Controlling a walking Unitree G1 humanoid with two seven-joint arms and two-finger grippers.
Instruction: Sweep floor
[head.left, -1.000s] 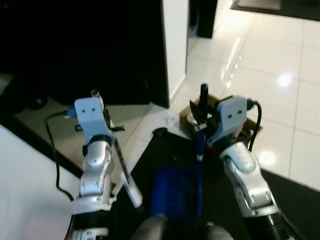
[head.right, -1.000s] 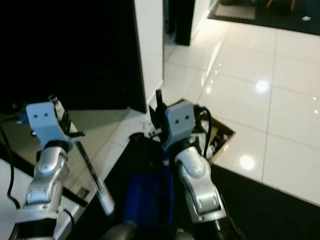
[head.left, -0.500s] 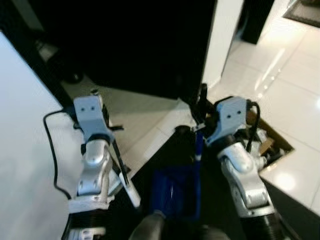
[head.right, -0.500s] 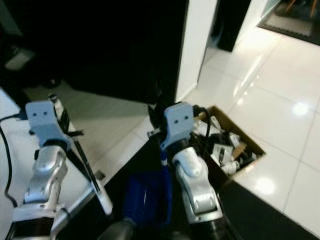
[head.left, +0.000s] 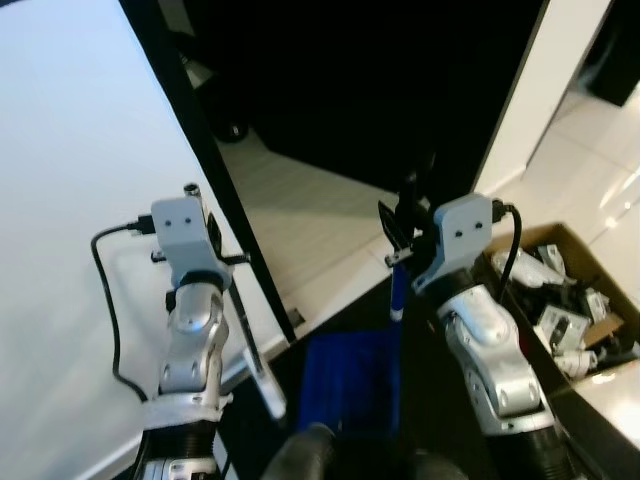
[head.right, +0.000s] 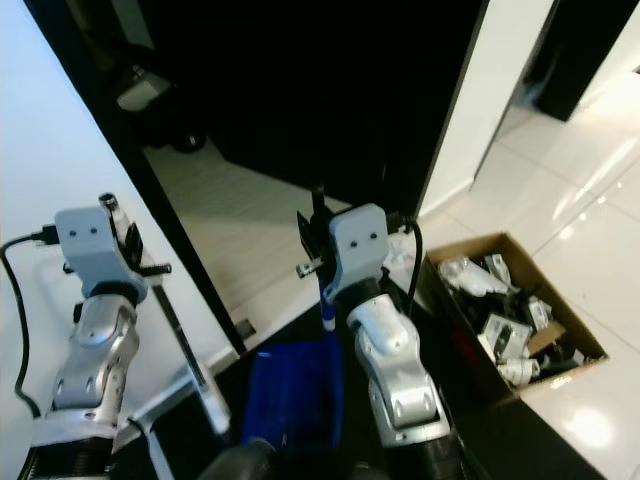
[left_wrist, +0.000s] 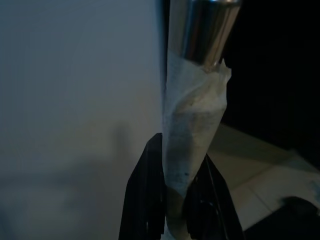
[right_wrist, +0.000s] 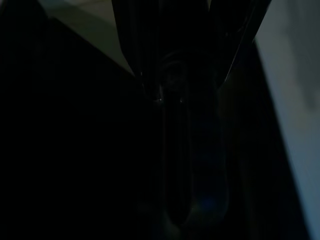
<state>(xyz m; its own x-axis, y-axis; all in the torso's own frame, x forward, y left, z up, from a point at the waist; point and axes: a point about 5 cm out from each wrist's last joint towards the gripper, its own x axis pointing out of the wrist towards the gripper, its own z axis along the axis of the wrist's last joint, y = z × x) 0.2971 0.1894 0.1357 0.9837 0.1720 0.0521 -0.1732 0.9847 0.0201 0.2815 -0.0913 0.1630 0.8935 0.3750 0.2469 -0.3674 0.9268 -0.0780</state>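
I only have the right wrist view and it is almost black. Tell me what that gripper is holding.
Observer: The right gripper is shut on the handle of a blue dustpan, which hangs between the arms.
Operator: Report the other arm.
Observer: The left gripper is shut on a metal pole wrapped in white paper.
Operator: Name anything on the floor nearby.
Observer: A cardboard box full of rubbish stands on the robot's right side.
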